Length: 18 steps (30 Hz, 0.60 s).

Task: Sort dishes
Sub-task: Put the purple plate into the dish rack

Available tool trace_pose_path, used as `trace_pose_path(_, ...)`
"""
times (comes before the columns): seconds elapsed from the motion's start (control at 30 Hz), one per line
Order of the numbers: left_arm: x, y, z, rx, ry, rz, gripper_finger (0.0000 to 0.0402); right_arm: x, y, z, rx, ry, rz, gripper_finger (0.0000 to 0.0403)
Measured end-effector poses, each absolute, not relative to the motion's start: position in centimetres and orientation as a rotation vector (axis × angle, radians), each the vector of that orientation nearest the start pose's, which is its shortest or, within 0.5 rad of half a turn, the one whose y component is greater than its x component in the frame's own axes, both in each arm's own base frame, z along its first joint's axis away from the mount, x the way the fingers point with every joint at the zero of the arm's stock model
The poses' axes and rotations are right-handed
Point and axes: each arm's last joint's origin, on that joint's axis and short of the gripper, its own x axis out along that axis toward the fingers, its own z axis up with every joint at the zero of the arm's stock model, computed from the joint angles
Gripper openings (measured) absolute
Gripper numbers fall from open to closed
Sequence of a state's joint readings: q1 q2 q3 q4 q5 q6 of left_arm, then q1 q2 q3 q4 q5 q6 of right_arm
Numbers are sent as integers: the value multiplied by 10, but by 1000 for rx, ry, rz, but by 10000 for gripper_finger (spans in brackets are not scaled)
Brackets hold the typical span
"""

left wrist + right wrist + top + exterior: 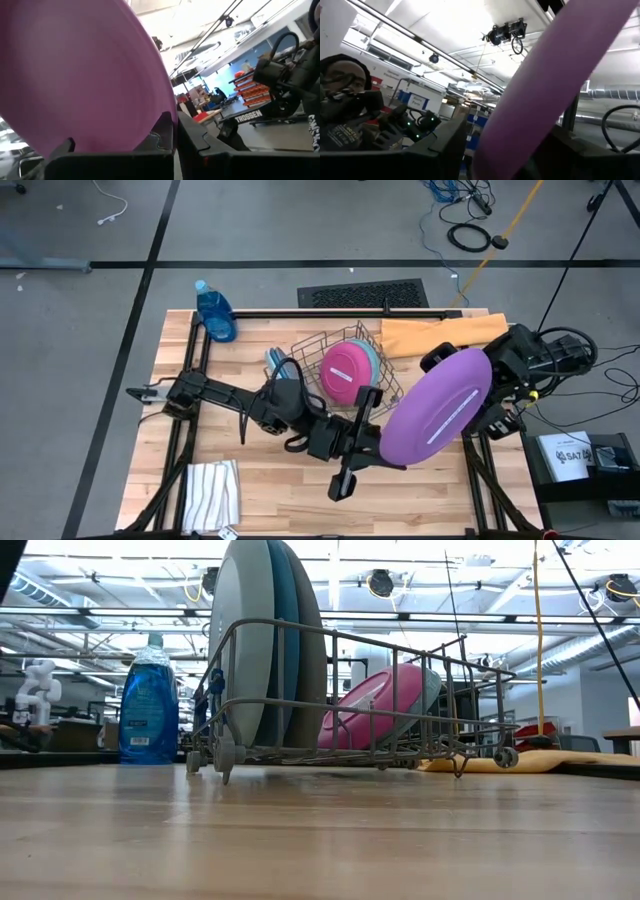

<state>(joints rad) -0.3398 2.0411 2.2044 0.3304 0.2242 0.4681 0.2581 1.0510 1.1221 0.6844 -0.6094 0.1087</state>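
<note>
Purple plate (440, 411): held in the air between the two arms, over the table's right half, tilted, its face turned up toward the high camera.
Long axis: runs diagonally, from the low end near the left gripper (372, 442) up to the far end by the right gripper (497, 390).
Left gripper: its fingers clamp the plate's lower rim, as the left wrist view shows.
Right gripper: fingers straddle the opposite rim; whether they press it I cannot tell.
Dish rack (345, 360): lies just beside the plate, toward the table's middle and back, already holding the magenta plate (345, 370).
Nearer arm: by my reading the left, whose forearm passes right by the rack.
</note>
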Motion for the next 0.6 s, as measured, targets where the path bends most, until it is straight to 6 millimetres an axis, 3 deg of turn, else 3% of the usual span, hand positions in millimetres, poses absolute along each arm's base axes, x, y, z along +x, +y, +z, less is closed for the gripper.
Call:
trace_pose_path(0.17,430,-153,483,376,-594,-414,0,185,68,472,-65,-728,880,162)
trace_pose_path(0.4,430,-151,483,380,-561,-383,1,184,69,472,-61,-732,901,35)
trace_pose_path(0.6,429,-153,484,365,-556,-351,32,183,70,472,-88,-749,896,31)
